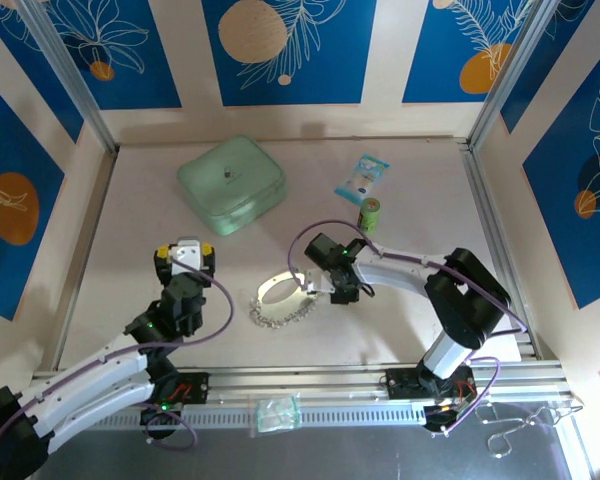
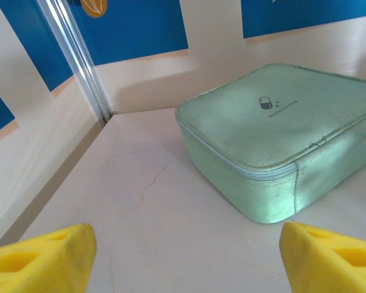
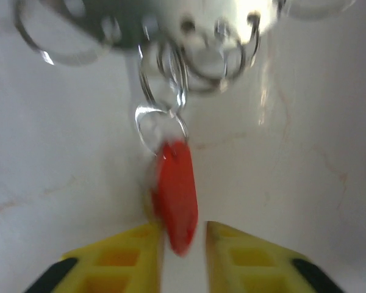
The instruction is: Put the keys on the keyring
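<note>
Now | right end effector (image 3: 184, 239) opening around red key (image 3: 175, 198), which links to silvery rings (image 3: 171, 73) at keyring (image 1: 278, 290) edge | keyring lies on tabletop (image 1: 140, 220) | left end effector (image 2: 184, 247) spread wide, holding nothing.

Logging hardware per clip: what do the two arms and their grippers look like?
The left arm and the right arm have white links between bulky black joints, with a thin purple cable looping alongside each. The left gripper and right gripper have yellow fingers with triangular cut-outs; the right one's carry black patches.
</note>
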You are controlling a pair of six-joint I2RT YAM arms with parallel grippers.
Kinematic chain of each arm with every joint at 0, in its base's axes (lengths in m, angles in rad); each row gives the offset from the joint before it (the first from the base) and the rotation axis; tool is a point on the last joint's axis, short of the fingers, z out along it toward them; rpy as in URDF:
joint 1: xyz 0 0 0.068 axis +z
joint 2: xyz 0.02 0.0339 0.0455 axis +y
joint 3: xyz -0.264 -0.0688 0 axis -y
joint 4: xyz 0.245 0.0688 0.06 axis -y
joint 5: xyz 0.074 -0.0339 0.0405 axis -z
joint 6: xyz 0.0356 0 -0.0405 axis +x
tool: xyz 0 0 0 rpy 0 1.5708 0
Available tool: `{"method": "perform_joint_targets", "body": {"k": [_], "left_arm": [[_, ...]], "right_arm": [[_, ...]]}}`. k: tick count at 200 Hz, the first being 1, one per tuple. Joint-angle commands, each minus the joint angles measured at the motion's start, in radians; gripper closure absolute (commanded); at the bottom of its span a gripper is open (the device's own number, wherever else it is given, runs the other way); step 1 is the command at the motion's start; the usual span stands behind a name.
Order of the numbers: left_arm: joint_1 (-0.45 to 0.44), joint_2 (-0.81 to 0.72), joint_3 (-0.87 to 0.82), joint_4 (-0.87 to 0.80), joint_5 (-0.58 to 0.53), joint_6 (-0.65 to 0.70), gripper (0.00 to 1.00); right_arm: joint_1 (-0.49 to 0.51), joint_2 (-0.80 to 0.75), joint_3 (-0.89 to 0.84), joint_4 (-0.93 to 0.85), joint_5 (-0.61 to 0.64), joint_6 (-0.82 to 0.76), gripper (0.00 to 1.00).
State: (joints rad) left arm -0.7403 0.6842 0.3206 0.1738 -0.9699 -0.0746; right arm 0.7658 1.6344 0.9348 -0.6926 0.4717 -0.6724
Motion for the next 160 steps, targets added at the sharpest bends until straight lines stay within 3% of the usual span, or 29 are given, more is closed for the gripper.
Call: {"method": "perform_joint_targets", "body": {"k": [1,39,55,74,95,114,137,160], "left_arm": [[0.044,0.015,0.004,0.051,0.046,-0.009,0.16],[0.152,0.065,0.008,0.078,0.117,0.025,0.03],[0.205,0.108,0.001,0.106,0.162,0.04,0.0],[0.26,0.171,-0.007,0.156,0.189,0.057,0.0],[0.321,0.232,-0.028,0.277,0.225,0.108,0.0],[0.398,0.296,-0.056,0.38,0.291,0.11,0.0],[0.475,0.396,-0.058,0.445,0.383,0.105,0.0],[0.507,0.52,-0.091,0.641,0.43,0.149,0.0]], "right_arm": [[-0.025,-0.079,-0.016,-0.021,-0.027,0.031,0.67],[-0.132,-0.307,-0.025,0.098,-0.227,0.225,0.66],[-0.215,-0.406,-0.078,0.279,-0.355,0.383,0.62],[-0.35,-0.481,-0.195,0.522,-0.405,0.585,0.57],[-0.476,-0.469,-0.301,0.739,-0.337,0.713,0.57],[-0.543,-0.438,-0.397,0.947,-0.267,0.713,0.57],[-0.616,-0.393,-0.517,1.247,-0.326,0.678,0.57],[-0.671,-0.289,-0.586,1.473,-0.335,0.684,0.58]]}}
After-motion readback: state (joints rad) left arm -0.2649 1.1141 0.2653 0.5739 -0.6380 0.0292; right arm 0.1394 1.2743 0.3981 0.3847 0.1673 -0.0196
